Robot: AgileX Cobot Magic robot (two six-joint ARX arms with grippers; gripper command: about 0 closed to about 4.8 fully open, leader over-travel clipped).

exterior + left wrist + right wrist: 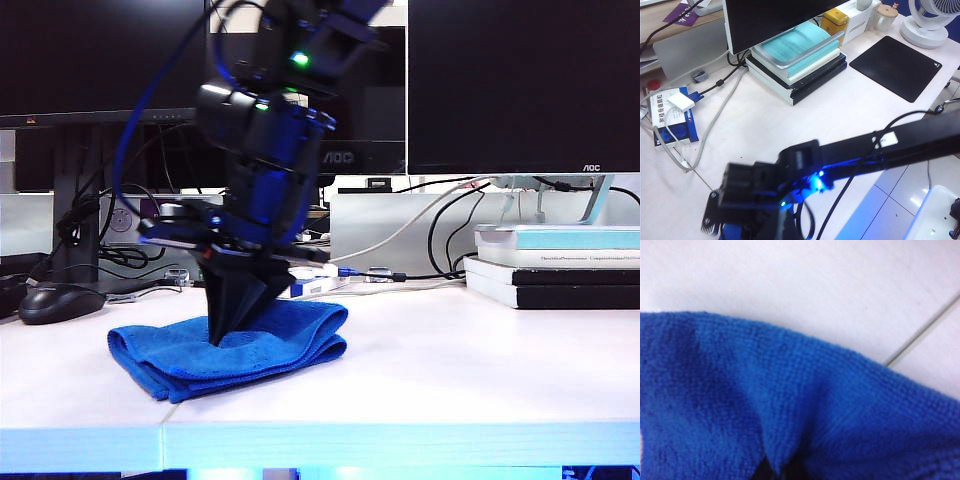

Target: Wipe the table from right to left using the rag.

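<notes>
Rag (232,348) in a bright-blue bundle lies on the pale desk (450,370) at about seven o'clock in the exterior view, just right of a black mouse (58,300) at nine o'clock. We see the right end effector (228,325) planted point-down in the cloth, its jaws pressed together and pinching a fold of the rag; the right wrist view shows terry bunching into a crease (775,450) at the tips. To do the wipe well, we judge the arm should hold steady downward pressure, keep the cloth flat, and stop short of the mouse. The right arm (265,150) leans steeply down from twelve o'clock, wrist nearly vertical over the rag. The left end effector is in no view, so we cannot tell whether it is spread; its camera looks down from above on the right arm.
</notes>
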